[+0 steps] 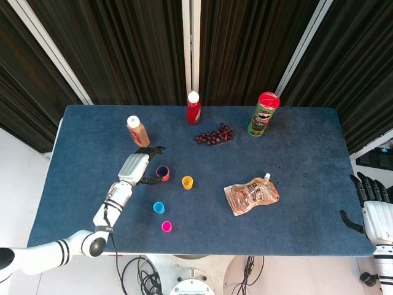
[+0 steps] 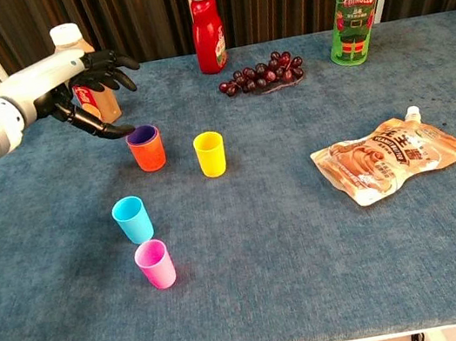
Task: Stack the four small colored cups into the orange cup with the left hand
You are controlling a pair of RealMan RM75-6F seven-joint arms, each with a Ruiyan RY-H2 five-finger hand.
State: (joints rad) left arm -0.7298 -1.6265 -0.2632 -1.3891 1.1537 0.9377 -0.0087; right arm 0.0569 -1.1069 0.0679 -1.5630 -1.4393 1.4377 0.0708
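The purple cup [image 2: 142, 135] sits nested inside the orange cup [image 2: 148, 154], only its rim showing; in the head view the pair is at orange cup [image 1: 163, 173]. My left hand [image 2: 90, 87] hovers just left of and above them, fingers spread, holding nothing; it shows in the head view as left hand [image 1: 142, 165]. The yellow cup [image 2: 210, 153] stands to the right, the blue cup [image 2: 132, 219] and pink cup [image 2: 155, 264] nearer the front. My right hand [image 1: 371, 203] is at the table's far right edge, fingers apart and empty.
A brown sauce bottle [image 2: 83, 68] stands just behind my left hand. Ketchup bottle [image 2: 205, 24], grapes [image 2: 262, 74] and Pringles can [image 2: 352, 0] line the back. A snack pouch [image 2: 389, 157] lies at the right.
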